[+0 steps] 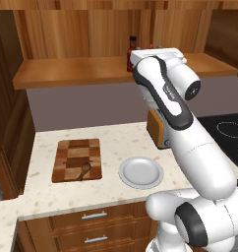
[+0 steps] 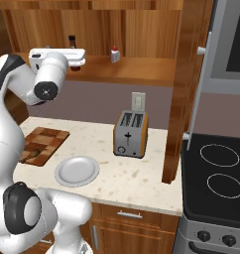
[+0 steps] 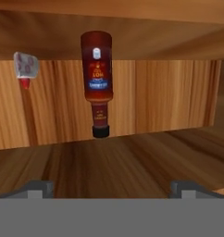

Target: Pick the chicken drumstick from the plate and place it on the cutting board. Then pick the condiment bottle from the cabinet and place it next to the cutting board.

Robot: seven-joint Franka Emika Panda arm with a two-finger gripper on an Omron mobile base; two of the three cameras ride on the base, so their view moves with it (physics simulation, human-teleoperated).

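Two dark fingertips (image 3: 40,187) are seen spread wide at the bottom of the hand view, nothing between them, so the gripper (image 3: 113,189) is judged empty and fully parted. Ahead of it, well apart yet roughly on its centre line, the condiment bottle (image 3: 96,78) appears upside down because the hand camera is rolled over; in the left base view the same bottle stands upright on the cabinet (image 1: 81,69) shelf, just behind the hand. A small white object with a red tip (image 3: 25,67) stands to one side of it and should be left alone.

The chicken drumstick (image 1: 83,171) is seen lying on the cutting board (image 1: 77,158), and the plate (image 1: 140,172) beside it is bare, so the first half is judged complete. The fetching of the bottle is the step in hand. A straight, level advance is advised, with the body of the bottle, not the narrow neck, brought between the fingers before closing. The roof and back panel of the shelf should be cleared on withdrawal.
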